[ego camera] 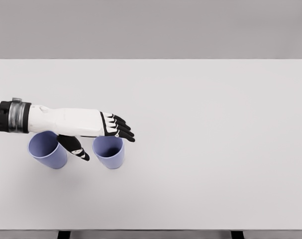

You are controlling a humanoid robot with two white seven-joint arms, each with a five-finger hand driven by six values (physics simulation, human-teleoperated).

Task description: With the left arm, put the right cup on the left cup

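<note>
Place: a bare simulated test bench, not a lived-in room
Surface: one wide, plain white bench (205, 149) fills most of the view, with dark legs just showing at the bottom edge
Backdrop: a flat grey wall (151, 27) with no texture or furnishing
Look: even, shadow-soft lighting and smooth, unmarked surfaces typical of a simulator render
Contents: only two plain lilac cups (109, 152) stand on it

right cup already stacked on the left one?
No. The right cup stands on the table beside the left cup, with the left hand above them.
</note>
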